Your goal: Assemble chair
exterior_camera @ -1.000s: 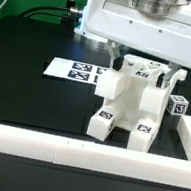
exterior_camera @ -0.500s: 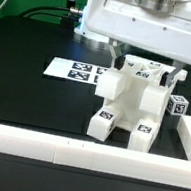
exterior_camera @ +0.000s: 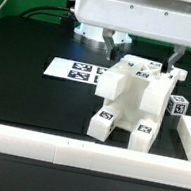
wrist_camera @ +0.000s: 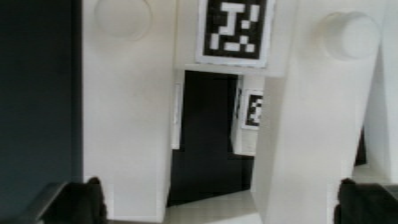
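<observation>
chair (exterior_camera: 128,101): stands on the black surface (exterior_camera: 25,112), centre-right in the exterior view, just right of the marker board (exterior_camera: 77,72) and inside the white border rails (exterior_camera: 83,154); the blocky parts look joined into one piece, with tags on the near feet.
gripper (exterior_camera: 144,57): fingers spread wide, nothing held; it hangs just over the top of the chair, one fingertip to each side.
wrist view: two upright white members of the chair (wrist_camera: 125,120) run between the dark fingertips, with a marker tag (wrist_camera: 237,30) on the bar across them; the fingertips overlap the outer edges of both, with no room showing either side.
loose part: a small tagged block (exterior_camera: 178,105) sits just beside the chair on the exterior view's right, near the right rail; whether it touches the chair i cannot tell.
step in hand: likely a grasp or a let-go at the chair's top; one moment does not settle which.
next move: if grasping, come straight down, stay centred over the uprights, then close evenly.
risk: an off-centre squeeze could tip or slide the chair.
</observation>
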{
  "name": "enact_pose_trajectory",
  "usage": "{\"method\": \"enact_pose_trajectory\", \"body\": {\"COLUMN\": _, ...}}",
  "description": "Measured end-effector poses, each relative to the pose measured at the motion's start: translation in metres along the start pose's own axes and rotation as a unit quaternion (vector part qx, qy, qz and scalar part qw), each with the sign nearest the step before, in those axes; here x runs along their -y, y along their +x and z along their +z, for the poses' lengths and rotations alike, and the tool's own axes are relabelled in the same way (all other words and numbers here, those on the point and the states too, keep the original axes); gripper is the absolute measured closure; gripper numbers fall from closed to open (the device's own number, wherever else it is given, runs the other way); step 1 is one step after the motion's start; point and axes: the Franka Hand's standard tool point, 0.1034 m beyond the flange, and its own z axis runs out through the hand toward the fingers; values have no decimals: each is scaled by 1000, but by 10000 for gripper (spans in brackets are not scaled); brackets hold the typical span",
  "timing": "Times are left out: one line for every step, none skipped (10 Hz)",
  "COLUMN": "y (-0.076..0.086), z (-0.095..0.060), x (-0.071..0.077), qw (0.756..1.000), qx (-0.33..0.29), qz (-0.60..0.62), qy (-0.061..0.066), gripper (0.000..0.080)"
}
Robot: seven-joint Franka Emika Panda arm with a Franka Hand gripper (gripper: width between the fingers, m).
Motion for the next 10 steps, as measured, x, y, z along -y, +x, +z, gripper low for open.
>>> {"method": "enact_pose_trajectory", "body": {"y": 0, "z": 0, "x": 0, "qw": 1000, "qx": 0, "qz": 0, "qy": 0, "gripper": 150}}
{"method": "enact_pose_trajectory", "body": {"y": -1, "z": -1, "x": -3, "qw": 998, "qx": -6, "qz": -56, "qy": -7, "gripper": 150}}
{"method": "enact_pose_trajectory", "body": {"y": -11, "z": -3, "x": -9, "qw": 989, "qx": -17, "qz": -149, "qy": -16, "gripper": 150}}
{"method": "enact_pose_trajectory", "body": {"y": -22, "z": -8, "x": -18, "qw": 980, "qx": -11, "qz": -200, "qy": -10, "gripper": 150}}
{"method": "enact_pose_trajectory", "body": {"y": -29, "z": -12, "x": -30, "qw": 963, "qx": -2, "qz": -271, "qy": -5, "gripper": 150}}
{"method": "enact_pose_trajectory", "body": {"y": -34, "z": -9, "x": -43, "qw": 952, "qx": 2, "qz": -307, "qy": -1, "gripper": 150}}
{"method": "enact_pose_trajectory", "body": {"y": -33, "z": -8, "x": -41, "qw": 960, "qx": 3, "qz": -279, "qy": -2, "gripper": 150}}
{"method": "enact_pose_trajectory", "body": {"y": -33, "z": -8, "x": -40, "qw": 959, "qx": 3, "qz": -282, "qy": -3, "gripper": 150}}
{"method": "enact_pose_trajectory", "body": {"y": -34, "z": -6, "x": -42, "qw": 958, "qx": 4, "qz": -285, "qy": -2, "gripper": 150}}
{"method": "enact_pose_trajectory", "body": {"y": -38, "z": 0, "x": -45, "qw": 955, "qx": 9, "qz": -297, "qy": 5, "gripper": 150}}
